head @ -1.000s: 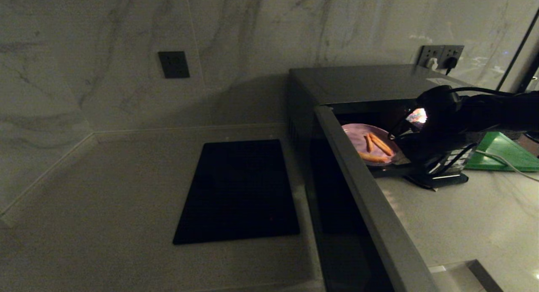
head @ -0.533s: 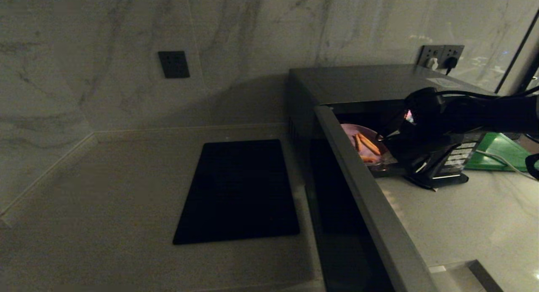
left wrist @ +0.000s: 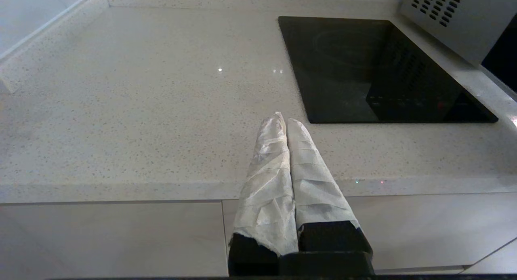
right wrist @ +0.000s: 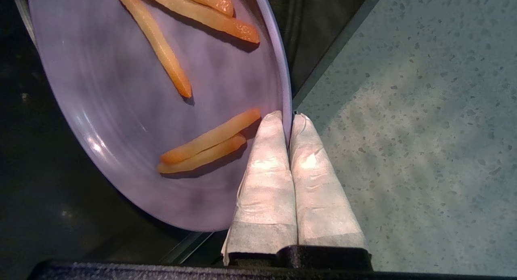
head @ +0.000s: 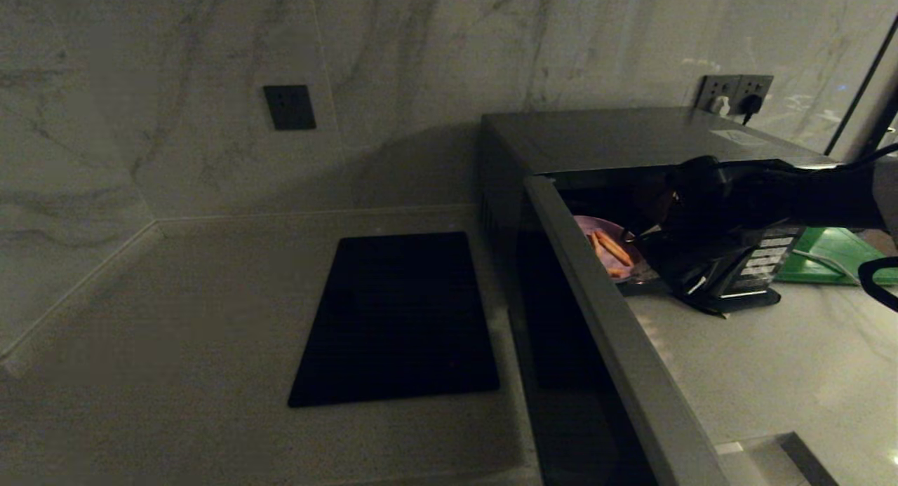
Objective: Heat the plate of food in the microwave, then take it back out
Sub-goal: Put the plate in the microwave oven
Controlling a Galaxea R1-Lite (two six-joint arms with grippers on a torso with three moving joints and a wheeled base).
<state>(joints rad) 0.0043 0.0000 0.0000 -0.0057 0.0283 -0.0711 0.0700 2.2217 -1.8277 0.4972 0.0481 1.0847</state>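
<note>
Marble counter [head: 175, 318], one plate [right wrist: 121, 110], five sticks [right wrist: 210, 136]

lavender plate of food [right wrist: 121, 122], orange-tan sticks, green board [head: 828, 251]

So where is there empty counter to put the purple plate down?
Bare pale speckled counter lies in front of the black-and-silver microwave, right of its open door. More lies left of the flat black rectangular mat. It is crowded at the oven mouth, where the right gripper pinches the lavender plate of orange sticks.
</note>
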